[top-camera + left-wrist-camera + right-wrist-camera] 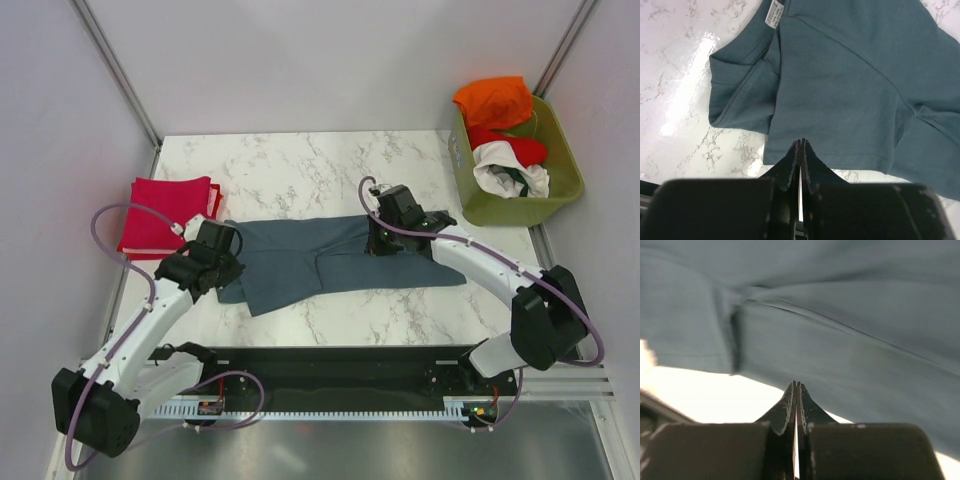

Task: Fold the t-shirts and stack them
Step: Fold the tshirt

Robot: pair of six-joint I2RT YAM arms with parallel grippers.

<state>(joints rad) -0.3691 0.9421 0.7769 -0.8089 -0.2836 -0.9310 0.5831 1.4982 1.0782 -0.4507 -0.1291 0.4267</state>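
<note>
Blue-grey t-shirt (840,315), blurred and cropped, right wrist view.

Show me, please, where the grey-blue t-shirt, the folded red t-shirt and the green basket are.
grey-blue t-shirt (300,270): top view, the middle of its body.
folded red t-shirt (165,212): top view, the middle of its upper face.
green basket (515,212): top view, its near outer wall.
</note>
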